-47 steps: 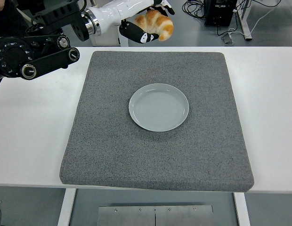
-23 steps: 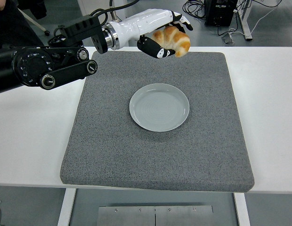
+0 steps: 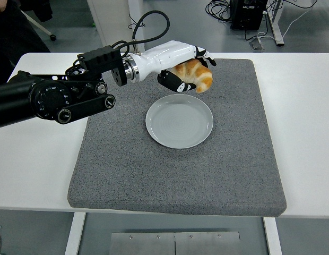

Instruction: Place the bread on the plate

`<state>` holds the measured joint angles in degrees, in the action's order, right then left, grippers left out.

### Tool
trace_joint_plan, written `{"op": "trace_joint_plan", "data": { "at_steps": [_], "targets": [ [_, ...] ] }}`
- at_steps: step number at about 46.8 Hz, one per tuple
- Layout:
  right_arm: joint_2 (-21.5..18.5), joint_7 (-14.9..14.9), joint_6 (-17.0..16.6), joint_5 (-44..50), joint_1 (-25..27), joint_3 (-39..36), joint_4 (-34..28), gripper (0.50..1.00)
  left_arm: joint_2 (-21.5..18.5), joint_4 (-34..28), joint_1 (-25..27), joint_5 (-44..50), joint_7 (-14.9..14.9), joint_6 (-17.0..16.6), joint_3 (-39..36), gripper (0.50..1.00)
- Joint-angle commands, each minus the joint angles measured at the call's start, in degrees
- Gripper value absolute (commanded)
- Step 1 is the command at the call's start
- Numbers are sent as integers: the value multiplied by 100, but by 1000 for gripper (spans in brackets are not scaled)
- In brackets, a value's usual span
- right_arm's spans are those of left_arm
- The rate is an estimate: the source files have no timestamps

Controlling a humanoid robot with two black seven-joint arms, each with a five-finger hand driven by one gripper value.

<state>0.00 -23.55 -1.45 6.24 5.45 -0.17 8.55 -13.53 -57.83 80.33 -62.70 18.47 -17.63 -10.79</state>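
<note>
Since a second ago our left hand (image 3: 187,71) has carried the bread (image 3: 194,75) from beyond the far edge of the surface (image 3: 302,106) in over the mat (image 3: 233,170), nearer and lower with each frame. We note the hand clenched around the bread, thumb under it and fingers (image 3: 204,56) over its top, with the golden end of the bread sticking out to the hand's right. The plate (image 3: 179,121) lies just below and on the near side of the hand, bare, not yet under it. Our right hand is not in view.

Risks, in our judgement:
- Early release. The bread hangs over the plate's far rim rather than its middle. Letting go here could drop it on the rim, so that it rolls onto the mat.
- Loose hold. Much of the bread stands clear of the grip, so a quick wrist turn could let it slip out.
- Contact with the plate. Coming down too low could push the plate across the mat.
- High drop. A curved bread released from height may bounce or roll off.
</note>
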Motion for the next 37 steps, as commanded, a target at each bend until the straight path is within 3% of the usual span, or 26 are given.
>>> {"op": "trace_joint_plan", "data": {
  "at_steps": [1, 16, 23, 37],
  "targets": [
    [0, 0, -4, 0, 0, 8, 6, 1000, 17, 0, -70, -155, -1, -171, -72, 689],
    [0, 0, -4, 0, 0, 0, 6, 1000, 132, 0, -378, -251, -10, -470, -327, 690],
    [0, 0, -4, 0, 0, 8, -3, 1000, 228, 35, -545, -260, -10, -760, -521, 692],
    [0, 0, -4, 0, 0, 8, 6, 1000, 298, 228, -747, -260, -10, -830, -565, 693]
  ]
}}
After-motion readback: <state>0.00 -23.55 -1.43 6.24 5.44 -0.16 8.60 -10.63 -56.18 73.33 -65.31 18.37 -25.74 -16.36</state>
